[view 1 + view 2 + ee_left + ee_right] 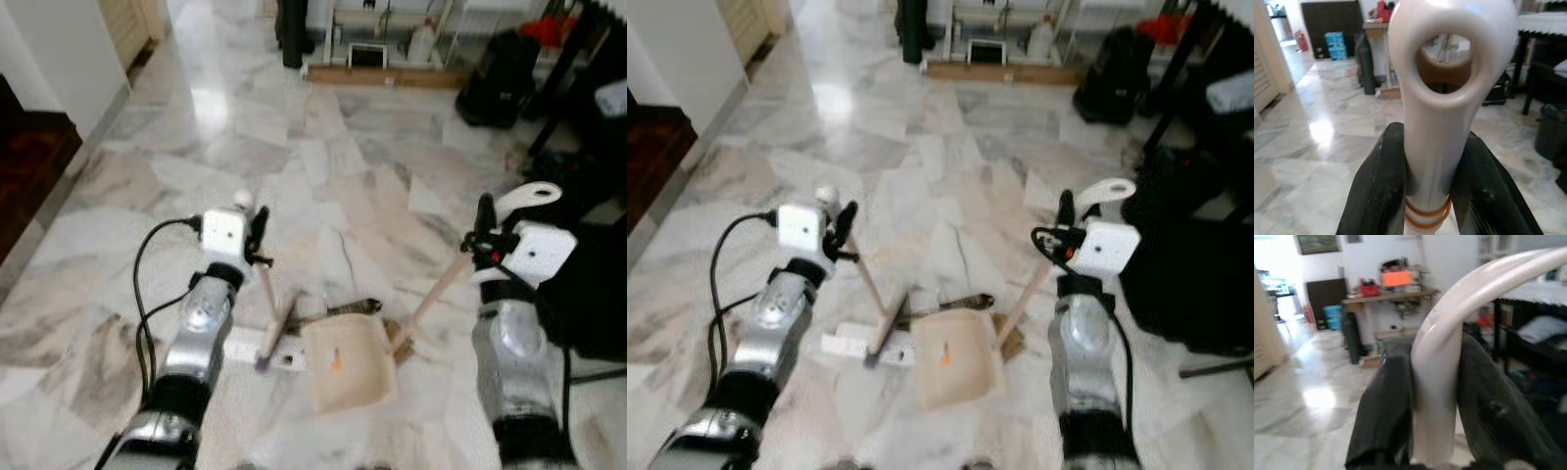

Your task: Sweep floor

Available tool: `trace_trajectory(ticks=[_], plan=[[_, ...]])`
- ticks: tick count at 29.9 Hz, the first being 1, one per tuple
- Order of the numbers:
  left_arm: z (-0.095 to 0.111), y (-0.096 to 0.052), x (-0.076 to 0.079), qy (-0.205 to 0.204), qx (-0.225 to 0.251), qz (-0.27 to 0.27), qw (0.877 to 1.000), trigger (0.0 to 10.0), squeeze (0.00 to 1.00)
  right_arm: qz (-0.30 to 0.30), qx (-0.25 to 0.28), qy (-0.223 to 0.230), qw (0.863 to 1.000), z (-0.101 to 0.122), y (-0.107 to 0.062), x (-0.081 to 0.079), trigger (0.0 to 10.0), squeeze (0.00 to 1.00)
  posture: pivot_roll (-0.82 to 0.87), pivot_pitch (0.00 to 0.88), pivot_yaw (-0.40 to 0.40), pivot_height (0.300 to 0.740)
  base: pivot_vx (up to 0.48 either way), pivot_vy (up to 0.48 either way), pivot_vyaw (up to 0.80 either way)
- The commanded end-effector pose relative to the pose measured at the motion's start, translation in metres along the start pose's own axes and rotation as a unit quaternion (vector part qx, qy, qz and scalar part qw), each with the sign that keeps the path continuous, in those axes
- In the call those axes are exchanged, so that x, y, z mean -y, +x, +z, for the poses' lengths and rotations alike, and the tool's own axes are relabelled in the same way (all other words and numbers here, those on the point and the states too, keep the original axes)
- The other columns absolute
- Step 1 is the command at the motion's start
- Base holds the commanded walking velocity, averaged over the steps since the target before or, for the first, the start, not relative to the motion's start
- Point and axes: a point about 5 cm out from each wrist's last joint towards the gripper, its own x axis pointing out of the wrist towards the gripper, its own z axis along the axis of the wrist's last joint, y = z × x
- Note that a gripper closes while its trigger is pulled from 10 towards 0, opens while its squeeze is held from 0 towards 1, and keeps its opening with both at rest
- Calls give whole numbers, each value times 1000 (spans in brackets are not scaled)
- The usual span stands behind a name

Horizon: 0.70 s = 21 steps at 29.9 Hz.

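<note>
Left gripper (1425,196) clamps the white, ring-ended broom handle (1442,98); right gripper (1432,431) pinches the curved dustpan handle (1437,382), cream dustpan (348,362) between them below.

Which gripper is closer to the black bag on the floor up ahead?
Right. The right gripper, shut on the dustpan handle, sits on the same side as the black bag. The left gripper, holding the broom handle, is farther across the floor.
</note>
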Motion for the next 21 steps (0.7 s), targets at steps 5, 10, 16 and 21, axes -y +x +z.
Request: trace_trajectory(ticks=[5,10,16,21], plan=[[7,1,-2,-3,21,2,1000,10000,0,12,53,1,999,26,10,-6,10000,0,60,136,-23,740,259,0,0],[7,1,-2,-3,21,3,1000,10000,0,15,70,2,997,36,14,-8,10000,0,58,135,-24,740,254,0,0],[7,1,-1,-5,21,2,1000,10000,0,14,83,-3,996,46,17,-6,10000,0,56,135,-25,740,255,0,0],[6,1,-1,-3,20,3,1000,10000,0,12,84,-6,996,49,18,-3,10000,0,56,135,-25,740,258,0,0]])
